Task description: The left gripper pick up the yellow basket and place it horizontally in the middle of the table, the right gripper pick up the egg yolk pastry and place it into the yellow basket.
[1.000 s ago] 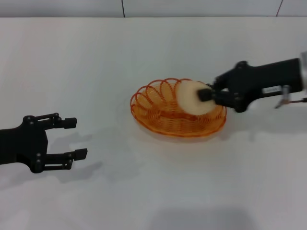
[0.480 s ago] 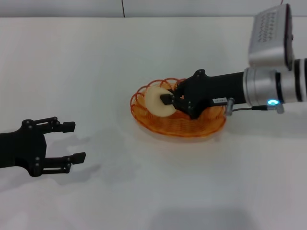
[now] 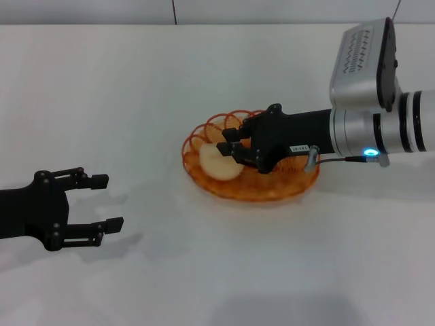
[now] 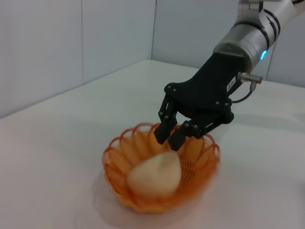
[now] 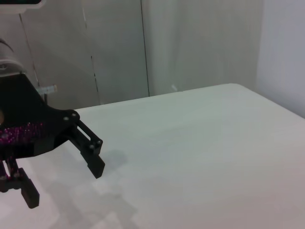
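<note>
Your right claw [image 3: 226,150] has reached farther across the yellow basket [image 3: 250,163] and begun to open; the egg yolk pastry [image 3: 218,162] now lies released inside it.

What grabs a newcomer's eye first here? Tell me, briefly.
The yellow basket near the middle of the table, with the egg yolk pastry lying inside it. The right gripper hangs barely open just above the pastry, while the left gripper sits open, apart at the table's left.

Jaws apart: left gripper [image 5: 61,174] over table [image 5: 200,157].
</note>
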Robot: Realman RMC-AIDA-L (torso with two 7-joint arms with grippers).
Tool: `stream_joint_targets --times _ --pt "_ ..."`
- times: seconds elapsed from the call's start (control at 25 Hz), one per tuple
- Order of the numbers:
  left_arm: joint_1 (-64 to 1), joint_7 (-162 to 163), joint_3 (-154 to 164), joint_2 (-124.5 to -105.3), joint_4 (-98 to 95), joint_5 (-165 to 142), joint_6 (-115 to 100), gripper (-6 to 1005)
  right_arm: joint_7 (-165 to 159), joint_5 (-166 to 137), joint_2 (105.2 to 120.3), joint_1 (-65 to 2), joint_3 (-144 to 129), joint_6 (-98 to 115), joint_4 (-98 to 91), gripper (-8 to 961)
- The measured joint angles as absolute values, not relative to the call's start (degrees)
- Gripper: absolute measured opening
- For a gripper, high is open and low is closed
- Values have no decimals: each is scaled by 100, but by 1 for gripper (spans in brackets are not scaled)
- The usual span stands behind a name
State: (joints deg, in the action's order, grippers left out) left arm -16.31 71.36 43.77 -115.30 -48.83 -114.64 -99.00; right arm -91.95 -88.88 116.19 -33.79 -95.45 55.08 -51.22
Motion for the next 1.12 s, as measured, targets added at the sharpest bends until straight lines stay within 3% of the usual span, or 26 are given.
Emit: stream_joint_targets --times 0.48,0.6,0.8,1.12 --pt "-1614 7162 4377 -11531 -4893 -11457 -9861 799 -9148 -9069 11501 -3068 -9206 6246 -5455 325" --pt "-1631 7167 4377 -11531 -4896 -11459 -9860 799 -9076 -9389 11507 -2826 -8535 6923 -5543 567" --pt "-1645 7160 4377 -11530 -4895 -11437 -9851 799 -8637 -9505 11503 -2427 -7467 7978 -5569 796" --pt "-1656 7256 4377 -11494 -4903 -11431 -9851 799 -8208 -9921 11438 -2051 -6530 8709 -5594 886"
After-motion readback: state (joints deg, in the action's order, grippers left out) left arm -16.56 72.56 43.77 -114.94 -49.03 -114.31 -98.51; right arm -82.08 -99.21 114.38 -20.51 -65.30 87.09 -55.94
